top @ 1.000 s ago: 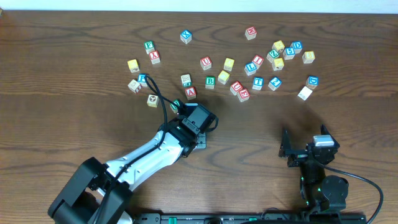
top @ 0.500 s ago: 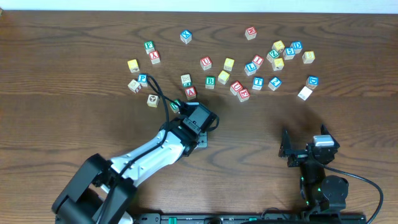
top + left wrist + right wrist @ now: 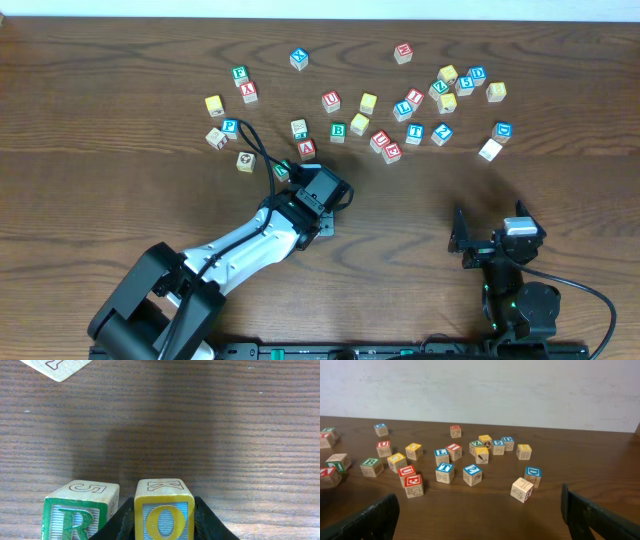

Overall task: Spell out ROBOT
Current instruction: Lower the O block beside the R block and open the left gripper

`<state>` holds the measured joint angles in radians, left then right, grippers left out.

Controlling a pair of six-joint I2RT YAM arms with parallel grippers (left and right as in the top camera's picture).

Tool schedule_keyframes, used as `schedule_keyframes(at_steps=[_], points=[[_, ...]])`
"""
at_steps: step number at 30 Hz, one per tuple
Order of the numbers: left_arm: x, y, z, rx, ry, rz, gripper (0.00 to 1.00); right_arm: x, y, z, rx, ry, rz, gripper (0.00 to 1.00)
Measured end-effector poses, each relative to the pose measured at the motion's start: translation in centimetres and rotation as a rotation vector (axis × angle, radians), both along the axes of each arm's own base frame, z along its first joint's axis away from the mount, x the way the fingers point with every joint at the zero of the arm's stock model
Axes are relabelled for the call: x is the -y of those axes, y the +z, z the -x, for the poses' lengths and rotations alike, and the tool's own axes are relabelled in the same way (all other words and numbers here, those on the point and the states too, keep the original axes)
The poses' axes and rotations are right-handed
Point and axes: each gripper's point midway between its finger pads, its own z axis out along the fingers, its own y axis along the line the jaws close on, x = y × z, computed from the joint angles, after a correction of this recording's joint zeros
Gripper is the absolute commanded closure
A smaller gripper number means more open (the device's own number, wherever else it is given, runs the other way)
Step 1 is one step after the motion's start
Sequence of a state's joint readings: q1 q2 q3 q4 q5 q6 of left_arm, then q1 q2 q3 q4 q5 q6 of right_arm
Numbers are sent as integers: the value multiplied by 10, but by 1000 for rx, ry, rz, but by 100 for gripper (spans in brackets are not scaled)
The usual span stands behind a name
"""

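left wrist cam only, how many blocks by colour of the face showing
green R block: 1
yellow O block: 1
plain wood block, cut off at the top edge: 1
total: 3

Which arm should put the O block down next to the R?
Left. The left gripper is shut on the yellow O cube, right beside the green R cube. The right gripper is open, empty, and far from both.
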<state>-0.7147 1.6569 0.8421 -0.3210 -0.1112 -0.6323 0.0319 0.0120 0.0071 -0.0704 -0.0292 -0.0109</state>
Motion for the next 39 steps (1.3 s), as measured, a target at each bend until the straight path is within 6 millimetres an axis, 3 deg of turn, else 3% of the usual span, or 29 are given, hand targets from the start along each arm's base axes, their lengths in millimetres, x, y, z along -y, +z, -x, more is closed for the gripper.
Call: schedule_keyframes(at_steps=[9,10,20,39], points=[[0,0,0,0,0,0,83,0,0,0,0,0,0,1],[0,0,0,0,0,0,77,0,0,0,0,0,0,1],[0,0,0,0,0,0,69,0,0,0,0,0,0,1],[0,-1,0,-1,1,0,63,0,0,0,0,0,0,1]])
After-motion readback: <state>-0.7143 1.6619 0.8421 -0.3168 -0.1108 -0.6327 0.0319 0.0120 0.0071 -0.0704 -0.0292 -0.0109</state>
